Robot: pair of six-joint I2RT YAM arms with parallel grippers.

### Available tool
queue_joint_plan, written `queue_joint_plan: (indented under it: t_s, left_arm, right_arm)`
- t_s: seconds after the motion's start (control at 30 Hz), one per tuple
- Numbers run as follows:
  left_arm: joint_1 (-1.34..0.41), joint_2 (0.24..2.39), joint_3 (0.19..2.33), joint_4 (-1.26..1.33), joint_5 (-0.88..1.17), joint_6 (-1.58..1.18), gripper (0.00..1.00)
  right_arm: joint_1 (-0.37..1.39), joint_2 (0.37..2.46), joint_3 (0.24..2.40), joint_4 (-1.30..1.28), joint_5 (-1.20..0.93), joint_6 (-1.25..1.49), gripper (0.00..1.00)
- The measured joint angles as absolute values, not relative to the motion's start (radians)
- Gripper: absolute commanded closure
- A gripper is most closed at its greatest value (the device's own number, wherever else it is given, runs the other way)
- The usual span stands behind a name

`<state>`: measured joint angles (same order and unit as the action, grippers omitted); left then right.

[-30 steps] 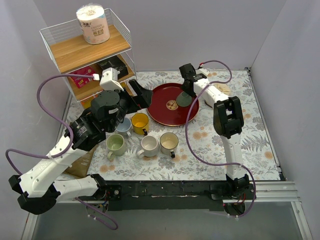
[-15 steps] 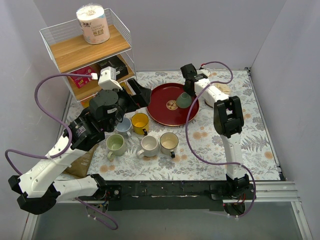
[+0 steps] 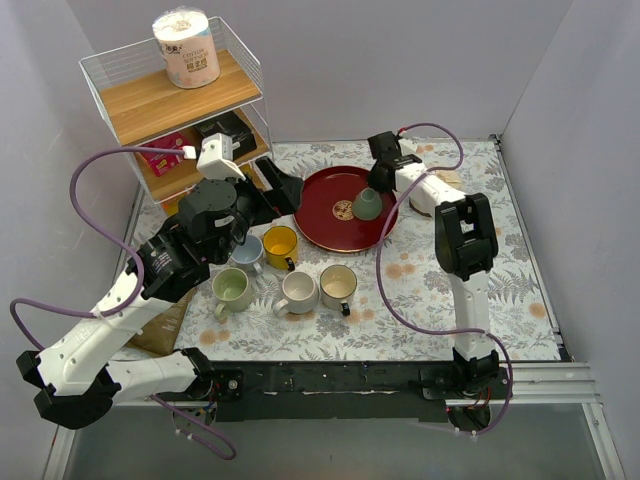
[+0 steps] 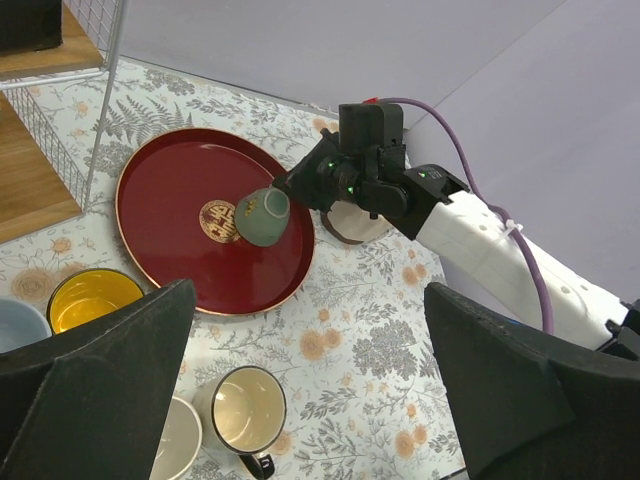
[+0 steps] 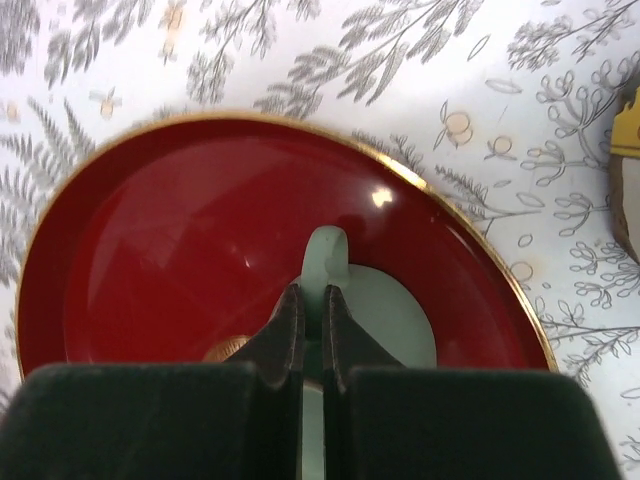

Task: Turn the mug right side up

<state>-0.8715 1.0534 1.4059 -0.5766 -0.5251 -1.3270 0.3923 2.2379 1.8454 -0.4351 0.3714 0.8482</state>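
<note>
Within the last second the right gripper [image 5: 311, 300] has shut its jaws on the handle of the pale green mug [image 4: 263, 216]; the grasp seems made, so the turning can probably begin; the mug is tilted at the right side of the red tray [image 4: 160, 200], its body just beyond the fingertips.

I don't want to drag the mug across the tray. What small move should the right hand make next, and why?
Probably a short straight lift. The right hand is shut on the handle of the green mug, which looks not yet upright and low over the red tray. Clearance first should let the wrist roll it over without scraping.
</note>
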Motion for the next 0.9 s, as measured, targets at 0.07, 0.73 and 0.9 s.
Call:
queue_joint_plan:
  t_s: [0.07, 0.73, 0.9]
  left_arm:
    - [-0.871, 1.057, 1.407, -0.579, -0.516, -1.327, 0.02]
    - [-0.832, 1.234, 1.455, -0.564, -0.305, -1.342, 0.02]
    - [-0.819, 1.259, 1.462, -0.527, -0.245, -1.32, 0.02]
  right_arm:
    - [0.392, 2.193, 1.773, -0.393, 0.327, 0.803, 0.99]
    - [0.376, 1.546, 1.199, 0.049, -0.172, 0.548, 0.99]
    - [0.363, 1.403, 1.058, 0.144, -0.332, 0.569, 0.99]
